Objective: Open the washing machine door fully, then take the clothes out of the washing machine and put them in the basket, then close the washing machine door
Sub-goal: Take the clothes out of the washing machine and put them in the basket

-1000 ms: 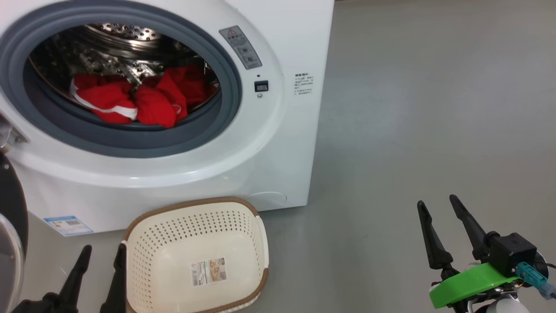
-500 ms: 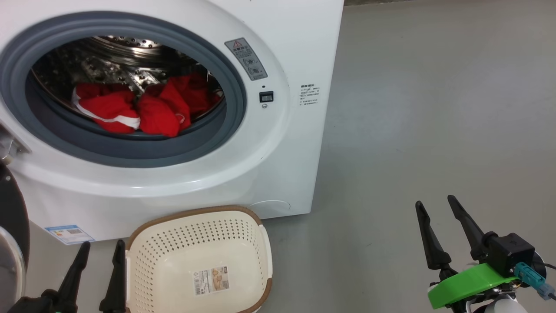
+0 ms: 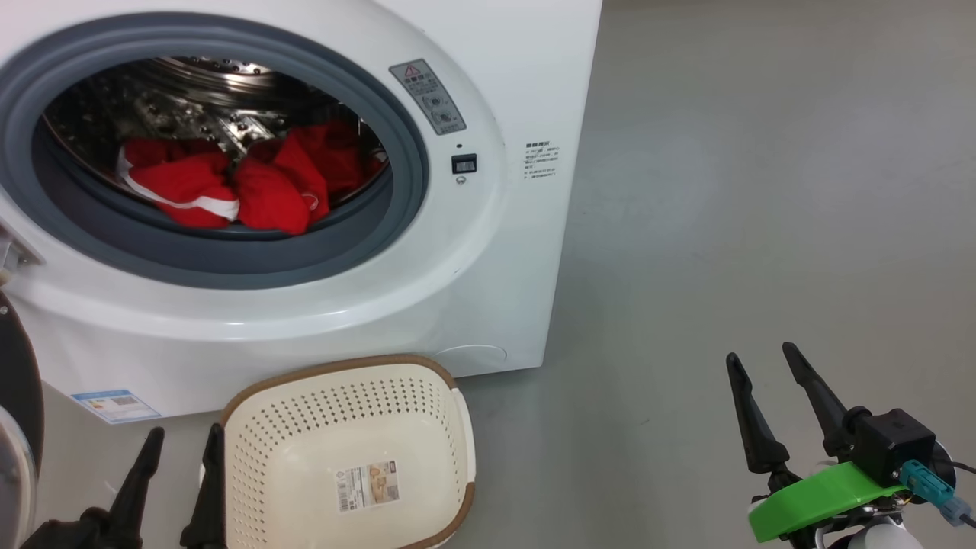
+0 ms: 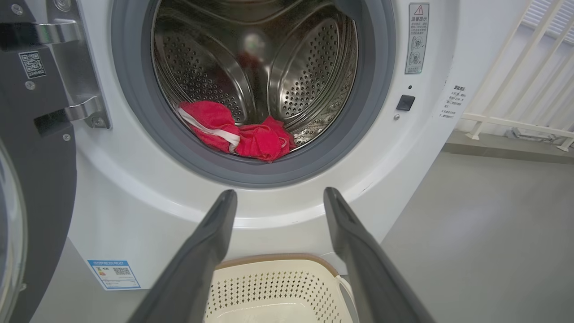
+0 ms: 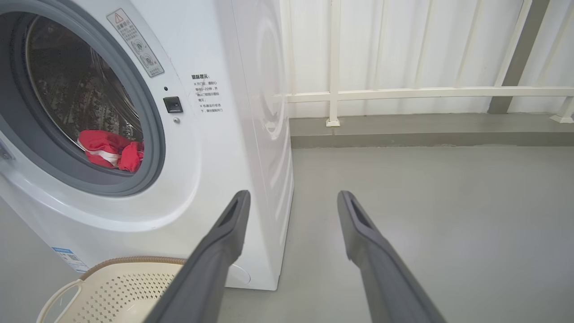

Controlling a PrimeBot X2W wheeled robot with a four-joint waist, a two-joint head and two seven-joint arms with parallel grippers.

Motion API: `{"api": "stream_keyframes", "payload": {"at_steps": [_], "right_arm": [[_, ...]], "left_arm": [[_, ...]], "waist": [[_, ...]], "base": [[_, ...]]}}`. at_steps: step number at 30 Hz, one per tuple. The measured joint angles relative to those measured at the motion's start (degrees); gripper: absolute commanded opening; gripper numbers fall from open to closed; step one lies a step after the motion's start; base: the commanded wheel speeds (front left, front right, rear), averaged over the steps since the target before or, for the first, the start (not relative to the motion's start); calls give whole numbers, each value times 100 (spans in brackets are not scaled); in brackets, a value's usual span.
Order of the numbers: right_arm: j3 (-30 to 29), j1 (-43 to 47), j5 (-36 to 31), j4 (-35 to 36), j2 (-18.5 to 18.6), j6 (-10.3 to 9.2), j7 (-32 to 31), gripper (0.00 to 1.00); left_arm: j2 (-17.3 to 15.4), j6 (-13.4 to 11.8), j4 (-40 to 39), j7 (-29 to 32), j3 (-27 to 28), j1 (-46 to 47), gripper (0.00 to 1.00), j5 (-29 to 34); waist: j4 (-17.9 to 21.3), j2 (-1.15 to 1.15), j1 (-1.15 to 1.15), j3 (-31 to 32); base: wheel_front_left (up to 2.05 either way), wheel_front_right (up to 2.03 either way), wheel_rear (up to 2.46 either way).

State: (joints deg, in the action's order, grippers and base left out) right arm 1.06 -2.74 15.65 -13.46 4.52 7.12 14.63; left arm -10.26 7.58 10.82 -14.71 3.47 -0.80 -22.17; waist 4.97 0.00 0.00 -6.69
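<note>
The white washing machine point(image 3: 488, 252) stands with its round mouth uncovered. Its black-ringed door point(image 3: 17, 412) point(image 4: 40, 170) hangs swung out at the left edge. Red clothes point(image 3: 229, 187) point(image 4: 237, 134) point(image 5: 110, 150) with white trim lie at the drum's front lip. The cream perforated basket point(image 3: 259, 415) point(image 4: 278, 278) point(image 5: 121, 280) sits on the floor right below the opening, with nothing but a paper label in it. My left gripper point(image 3: 183, 435) point(image 4: 278, 195) is open, low beside the basket's left rim. My right gripper point(image 3: 762, 352) point(image 5: 291, 195) is open over bare floor, well right of the machine.
Grey floor point(image 3: 762, 191) stretches to the right of the machine. A white railing point(image 5: 403, 92) on a low kerb runs along the back wall. The door's metal hinges point(image 4: 76, 112) sit at the opening's left.
The whole head view has shifted slightly, so the camera moved. Both grippers stay open in about the same places; clothes and basket lie as before.
</note>
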Motion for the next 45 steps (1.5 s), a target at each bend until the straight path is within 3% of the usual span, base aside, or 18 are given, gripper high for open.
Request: {"api": "stream_keyframes", "payload": {"at_steps": [11, 27, 45], "right_arm": [[58, -227, -2, 36, -92, 0, 0, 100], [345, -985, 42, 156, -155, 1, 0, 100], [593, -1381, 258, 223, -156, 0, 0, 100]], "left_arm": [[-22, 0, 913, -1, -382, 1476, 100, 185], [-194, 0, 4021, 359, -912, 4997, 100, 506], [-348, -77, 5737, 766, -1232, 6839, 100, 758]], "waist": [[18, 0, 0, -345], [268, 0, 0, -1453], [690, 0, 0, -2156]], "base": [[0, 0, 0], [0, 0, 0], [0, 0, 0]]}}
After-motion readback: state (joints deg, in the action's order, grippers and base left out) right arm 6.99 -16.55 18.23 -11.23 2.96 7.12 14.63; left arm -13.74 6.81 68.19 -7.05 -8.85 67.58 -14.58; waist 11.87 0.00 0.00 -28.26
